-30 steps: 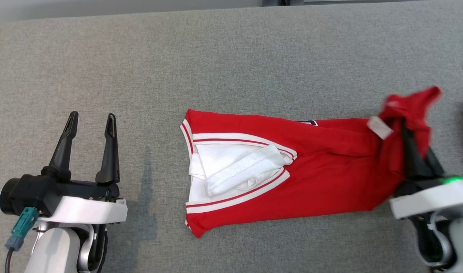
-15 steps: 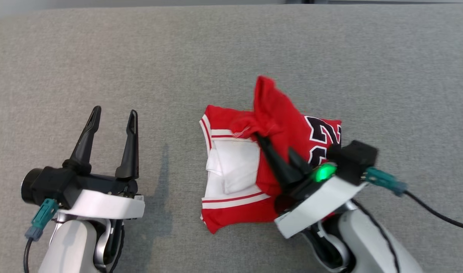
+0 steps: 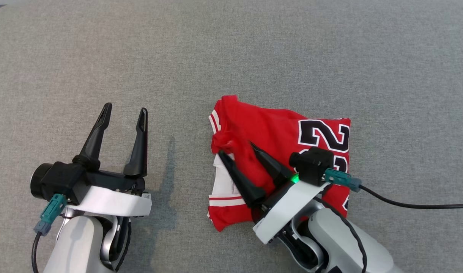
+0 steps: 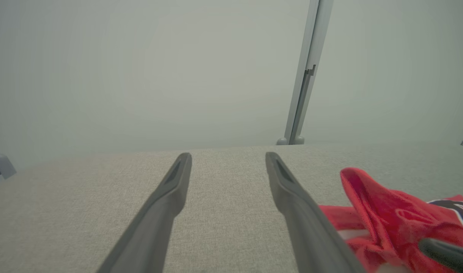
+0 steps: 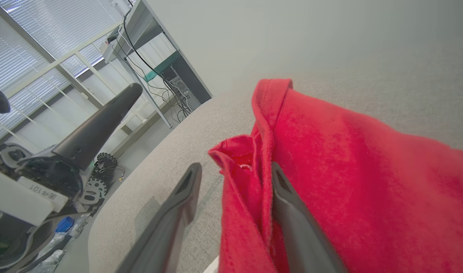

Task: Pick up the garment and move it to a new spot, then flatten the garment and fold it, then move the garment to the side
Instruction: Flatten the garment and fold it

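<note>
The right gripper (image 3: 236,148) stands with its two dark fingers spread well apart, tips pointing forward and to the left over the left end of the garment (image 3: 277,129). It has hold of nothing. In the right wrist view a raised ridge of red cloth (image 5: 254,159) stands loose in the gap between the fingers, lying against the right-hand one and clear of the other. A green light (image 3: 294,177) glows at the wrist, and a black cable (image 3: 406,204) trails off to the right from a teal plug.

The garment is a red jersey folded over on itself into a rough rectangle. It lies on the grey cloth-covered table (image 3: 254,57) directly under and ahead of the right gripper, with the right forearm crossing its near edge. White and red striped trim shows at its left edge, beside the nearer fingertip.

The left gripper (image 3: 125,108) hovers above bare table to the left of the garment and well apart from it, fingers wide and empty. From the left wrist view the bunched red edge (image 4: 387,212) lies to the right of its fingers.

On the jersey's right part a large black "2" (image 3: 322,136) outlined in white can be read. A second figure below it is mostly hidden behind the wrist housing. In the right wrist view a small white label (image 5: 45,194) on the left gripper's body ends in "101".
</note>
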{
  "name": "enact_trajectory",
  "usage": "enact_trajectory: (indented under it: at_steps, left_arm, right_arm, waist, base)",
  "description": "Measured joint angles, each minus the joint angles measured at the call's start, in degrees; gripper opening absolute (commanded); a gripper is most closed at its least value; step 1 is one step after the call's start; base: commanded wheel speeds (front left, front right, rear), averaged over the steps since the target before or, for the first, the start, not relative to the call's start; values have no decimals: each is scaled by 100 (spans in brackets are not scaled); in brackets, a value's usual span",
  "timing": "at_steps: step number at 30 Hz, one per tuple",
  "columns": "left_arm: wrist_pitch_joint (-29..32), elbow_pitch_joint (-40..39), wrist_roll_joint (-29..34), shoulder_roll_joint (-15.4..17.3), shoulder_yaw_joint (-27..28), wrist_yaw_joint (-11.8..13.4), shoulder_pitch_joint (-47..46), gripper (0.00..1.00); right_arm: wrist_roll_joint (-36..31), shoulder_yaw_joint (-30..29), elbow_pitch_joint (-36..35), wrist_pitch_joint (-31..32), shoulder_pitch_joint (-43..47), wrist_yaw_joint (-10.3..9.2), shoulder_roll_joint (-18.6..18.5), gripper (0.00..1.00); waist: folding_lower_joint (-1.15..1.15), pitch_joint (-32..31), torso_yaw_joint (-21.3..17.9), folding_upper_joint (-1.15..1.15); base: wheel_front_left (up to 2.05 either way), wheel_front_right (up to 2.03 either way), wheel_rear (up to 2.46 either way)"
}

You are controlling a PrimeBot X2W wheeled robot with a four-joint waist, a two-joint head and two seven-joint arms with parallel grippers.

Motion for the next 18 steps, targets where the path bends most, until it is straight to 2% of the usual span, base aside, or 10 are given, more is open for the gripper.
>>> enact_trajectory:
  at_steps: [5, 9, 12, 18]
  left_arm:
    - [0, 25, 53, -25, 43, -48, -7, 100]
    - [0, 29, 79, -52, 102, -64, -7, 100]
    - [0, 29, 104, -62, 159, -65, 1, 100]
    - [0, -3, 126, -57, 297, -56, 101, 100]
  right_arm:
    - [153, 283, -30, -140, -77, 0, 0, 100]
    - [144, 274, -441, -256, -82, 1, -67, 100]
    - [16, -201, -910, -344, 48, 1, -292, 100]
    - [-505, -1636, -1741, -393, 653, 0, -602, 100]
  waist:
    - [0, -11, -34, 0]
    - [0, -31, -86, 0]
    - [0, -62, -136, 0]
    - [0, -143, -290, 0]
  base:
    - [0, 0, 0]
    - [0, 0, 0]
    - [0, 0, 0]
    - [0, 0, 0]
